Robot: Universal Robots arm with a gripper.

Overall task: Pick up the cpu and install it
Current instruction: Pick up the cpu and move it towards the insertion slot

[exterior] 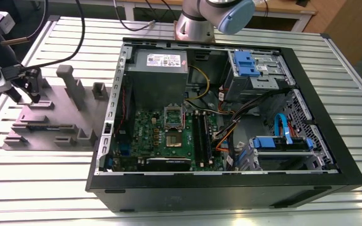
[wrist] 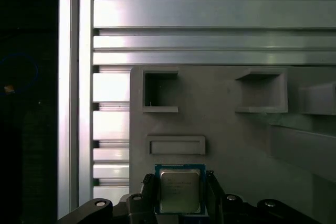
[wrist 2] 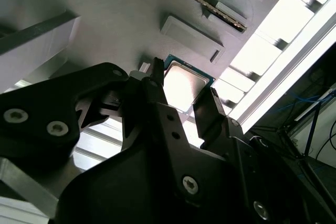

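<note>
Cpu (wrist: 180, 191) sits at end effector (wrist: 180, 178); exterior view shows computer case (exterior: 231, 190).

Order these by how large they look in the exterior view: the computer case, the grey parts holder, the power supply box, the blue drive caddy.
From largest to smallest:
1. computer case
2. grey parts holder
3. power supply box
4. blue drive caddy
No two look close enough in size to leave the order in doubt.
</note>
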